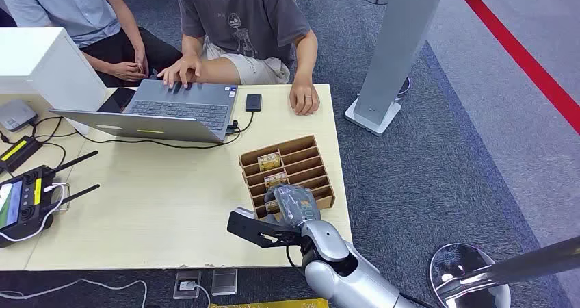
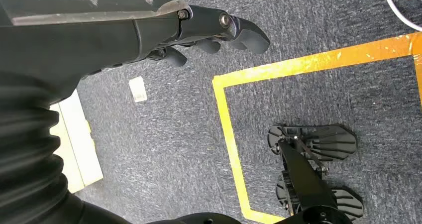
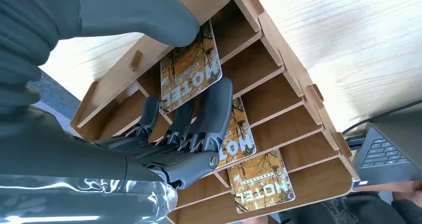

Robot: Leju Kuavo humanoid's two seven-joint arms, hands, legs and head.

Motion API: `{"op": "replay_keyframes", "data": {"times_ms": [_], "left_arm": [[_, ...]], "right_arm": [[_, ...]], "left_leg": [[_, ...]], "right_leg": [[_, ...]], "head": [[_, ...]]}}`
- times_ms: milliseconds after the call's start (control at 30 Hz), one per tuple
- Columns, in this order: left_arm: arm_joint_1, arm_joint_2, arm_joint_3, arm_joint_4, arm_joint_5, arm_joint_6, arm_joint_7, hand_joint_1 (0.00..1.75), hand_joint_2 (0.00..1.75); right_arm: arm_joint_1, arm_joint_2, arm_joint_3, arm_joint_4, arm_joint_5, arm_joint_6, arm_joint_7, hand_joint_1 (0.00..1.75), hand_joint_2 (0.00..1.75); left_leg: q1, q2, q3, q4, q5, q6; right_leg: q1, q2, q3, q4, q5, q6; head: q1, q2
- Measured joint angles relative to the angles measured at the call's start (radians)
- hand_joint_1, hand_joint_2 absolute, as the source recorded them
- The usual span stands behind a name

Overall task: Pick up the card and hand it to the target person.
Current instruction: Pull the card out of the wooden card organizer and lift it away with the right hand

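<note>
Fingers (image 3: 209, 119) of the right hand (image 1: 295, 205) and its thumb lie around the near card (image 3: 191, 74) in the rack (image 1: 311, 159); a firm hold is not clear.

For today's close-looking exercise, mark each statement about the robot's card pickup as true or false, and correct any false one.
1. The right hand is at the wooden card rack. True.
2. The cards in the rack read MOTEL. True.
3. The left hand holds a card. False: it holds nothing and hangs above the carpet.
4. The laptop on the table is closed. False: it is open, and a person's hand rests on its keyboard.
5. A black phone lies beside the laptop. True.
</note>
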Motion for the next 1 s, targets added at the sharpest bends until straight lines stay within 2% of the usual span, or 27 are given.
{"op": "replay_keyframes", "data": {"times_ms": [133,233,1000], "left_arm": [[0.0,0.0,0.0,0.0,0.0,0.0,0.0,0.0,1.75],[0.0,0.0,0.0,0.0,0.0,0.0,0.0,0.0,1.75],[0.0,0.0,0.0,0.0,0.005,0.017,-0.027,0.0,1.75]], "right_arm": [[0.0,0.0,0.0,0.0,0.0,0.0,0.0,1.35,1.75],[0.0,0.0,0.0,0.0,0.0,0.001,0.0,1.4,1.75],[-0.003,-0.001,-0.002,0.0,-0.004,0.0,-0.003,1.45,1.75]], "left_leg": [[0.0,0.0,0.0,0.0,0.0,0.0],[0.0,0.0,0.0,0.0,0.0,0.0],[0.0,0.0,0.0,0.0,0.0,0.0]], "right_leg": [[0.0,0.0,0.0,0.0,0.0,0.0],[0.0,0.0,0.0,0.0,0.0,0.0],[0.0,0.0,0.0,0.0,0.0,0.0]], "head": [[0.0,0.0],[0.0,0.0],[0.0,0.0]]}}
